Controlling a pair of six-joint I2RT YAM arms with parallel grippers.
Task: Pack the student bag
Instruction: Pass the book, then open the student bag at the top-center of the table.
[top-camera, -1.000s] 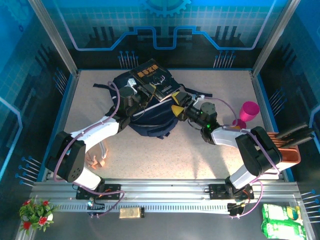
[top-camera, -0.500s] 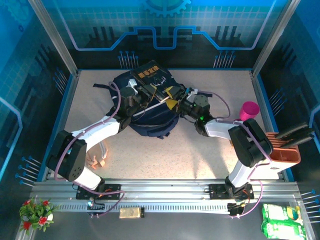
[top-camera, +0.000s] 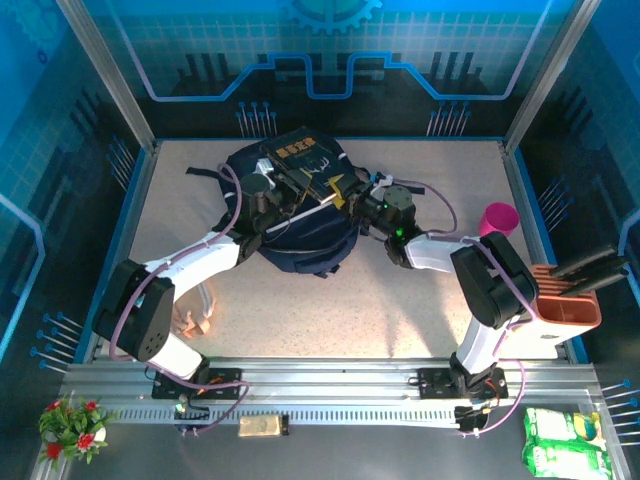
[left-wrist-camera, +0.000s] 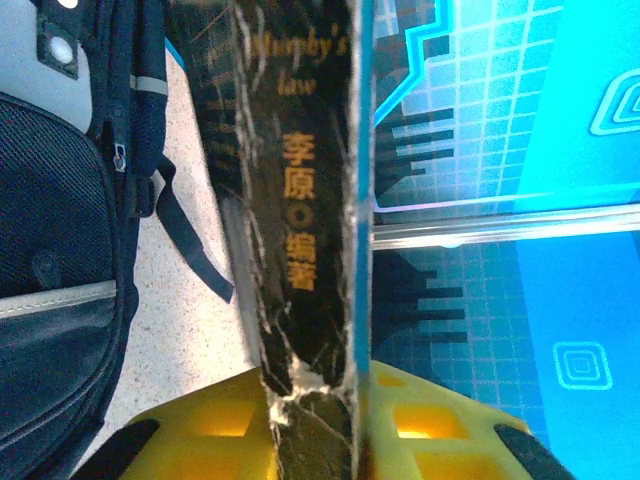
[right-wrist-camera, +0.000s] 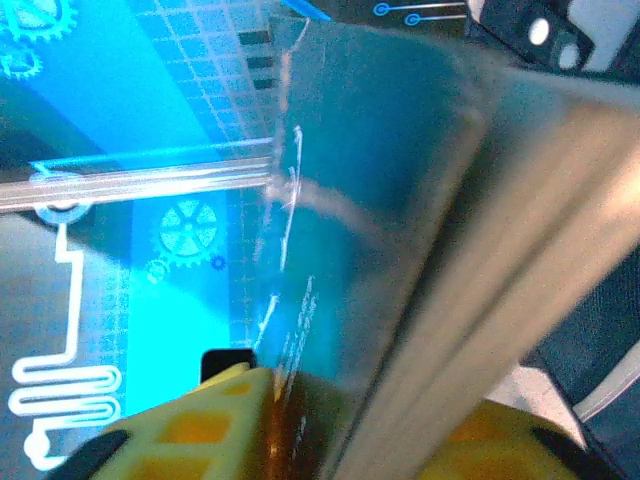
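Observation:
The dark navy student bag (top-camera: 300, 240) lies at the back middle of the table, its mesh pocket and black straps (left-wrist-camera: 60, 250) showing on the left of the left wrist view. A black marbled book (top-camera: 305, 162) with orange lettering hangs tilted over the bag. My left gripper (top-camera: 292, 190) is shut on the book's spine (left-wrist-camera: 300, 200), with yellow fingers (left-wrist-camera: 200, 430) on either side of it. My right gripper (top-camera: 347, 196) meets the book from the right. In the right wrist view its jaws (right-wrist-camera: 340, 430) are closed on the glossy cover (right-wrist-camera: 400, 220) and page edge.
A pink cup (top-camera: 497, 218) stands at the right. An orange rack (top-camera: 572, 305) holding dark tools sits by the right wall. A small peach-coloured object (top-camera: 190, 320) lies beside the left arm. Blue enclosure walls and metal posts ring the table.
My right gripper has swung left and back from beside the bag to the book's right edge and closed on it. The book has shifted slightly forward, towards the front of the table. The left arm has barely moved.

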